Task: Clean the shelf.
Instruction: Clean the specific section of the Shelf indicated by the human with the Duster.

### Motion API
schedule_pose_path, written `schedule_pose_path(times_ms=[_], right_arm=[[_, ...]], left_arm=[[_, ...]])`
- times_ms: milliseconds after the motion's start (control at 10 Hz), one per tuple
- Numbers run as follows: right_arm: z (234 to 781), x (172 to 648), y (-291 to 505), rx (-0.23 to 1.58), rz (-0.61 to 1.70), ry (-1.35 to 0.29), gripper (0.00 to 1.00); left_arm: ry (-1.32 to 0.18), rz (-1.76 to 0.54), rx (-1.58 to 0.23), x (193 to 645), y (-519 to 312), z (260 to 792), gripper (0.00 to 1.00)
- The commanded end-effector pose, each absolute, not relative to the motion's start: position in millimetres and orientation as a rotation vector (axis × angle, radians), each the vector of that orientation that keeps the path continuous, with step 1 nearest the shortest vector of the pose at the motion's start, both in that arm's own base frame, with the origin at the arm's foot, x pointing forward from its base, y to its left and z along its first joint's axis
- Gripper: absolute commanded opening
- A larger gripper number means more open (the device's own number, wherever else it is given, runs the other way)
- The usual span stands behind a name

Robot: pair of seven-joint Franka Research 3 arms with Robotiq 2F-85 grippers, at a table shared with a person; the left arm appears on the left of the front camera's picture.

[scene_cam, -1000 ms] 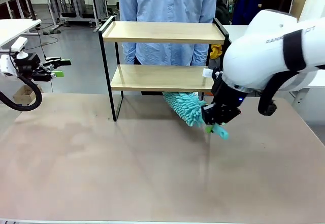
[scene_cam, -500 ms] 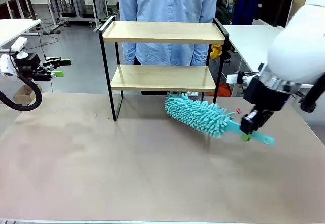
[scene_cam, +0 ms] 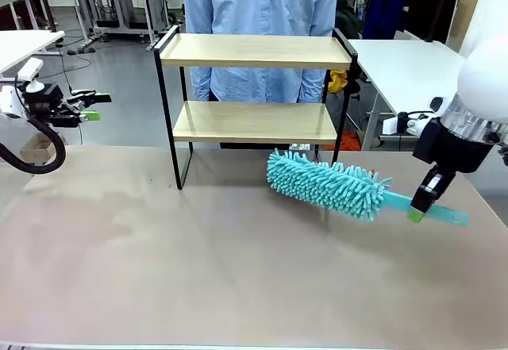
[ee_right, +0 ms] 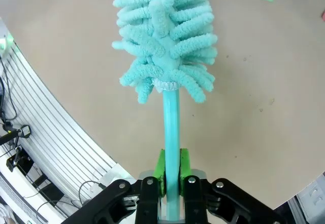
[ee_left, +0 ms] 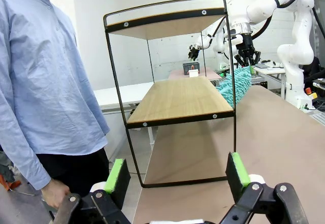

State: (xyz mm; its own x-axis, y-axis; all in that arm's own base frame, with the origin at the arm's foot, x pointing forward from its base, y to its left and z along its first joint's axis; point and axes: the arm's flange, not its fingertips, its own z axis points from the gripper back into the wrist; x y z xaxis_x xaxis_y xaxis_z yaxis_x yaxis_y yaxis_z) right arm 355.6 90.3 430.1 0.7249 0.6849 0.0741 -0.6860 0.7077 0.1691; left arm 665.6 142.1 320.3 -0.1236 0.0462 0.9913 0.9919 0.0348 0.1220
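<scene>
You had the shelf (scene_cam: 252, 121) in pale, matt wood boards held by a thin black metal frame. Your duster (scene_cam: 333, 185) wore fluffy teal cloth fronds on a smooth plastic handle. The surface (scene_cam: 198, 263) looked matt and faintly blotchy; the right arm's white shell (scene_cam: 484, 76) was glossy. The person's shirt (scene_cam: 262, 1) was soft blue cloth.

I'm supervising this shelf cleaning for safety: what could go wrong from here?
1. The right jaws pinch the duster only on its thin handle, with the long fluffy head sticking far out; pressing it on the shelf could twist or slip it.
2. The shelf stands on thin black legs; a sideways shove might slide or tip it toward the person close behind it.
3. The left jaws hang open off to the side, so nothing braces the shelf.
</scene>
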Motion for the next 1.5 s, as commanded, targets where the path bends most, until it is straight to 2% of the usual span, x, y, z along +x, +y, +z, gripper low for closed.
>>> schedule_pose_path(times_ms=[0,100,200,300,500,900,1200,1400], right_arm=[[431,355,96,0.191,0.738,-0.005,0.12],[430,356,90,0.19,0.761,-0.006,0.12],[455,352,83,0.141,0.827,-0.027,0.12],[476,353,62,0.166,0.93,0.062,0.12],[504,358,31,0.135,1.031,0.098,0.12],[559,352,13,-0.018,1.277,0.246,0.12],[576,344,16,-0.097,1.326,0.294,0.12],[582,340,16,-0.006,1.327,0.271,0.12]], left_arm=[[-1.364,-1.262,-1.153,663,140,323,1.0],[-1.364,-1.262,-1.153,663,140,323,1.0],[-1.364,-1.262,-1.153,663,140,323,1.0],[-1.364,-1.262,-1.153,663,140,323,1.0],[-1.364,-1.262,-1.153,663,140,323,1.0],[-1.364,-1.262,-1.153,663,140,323,1.0],[-1.364,-1.262,-1.153,663,140,323,1.0],[-1.364,-1.262,-1.153,663,140,323,1.0]])
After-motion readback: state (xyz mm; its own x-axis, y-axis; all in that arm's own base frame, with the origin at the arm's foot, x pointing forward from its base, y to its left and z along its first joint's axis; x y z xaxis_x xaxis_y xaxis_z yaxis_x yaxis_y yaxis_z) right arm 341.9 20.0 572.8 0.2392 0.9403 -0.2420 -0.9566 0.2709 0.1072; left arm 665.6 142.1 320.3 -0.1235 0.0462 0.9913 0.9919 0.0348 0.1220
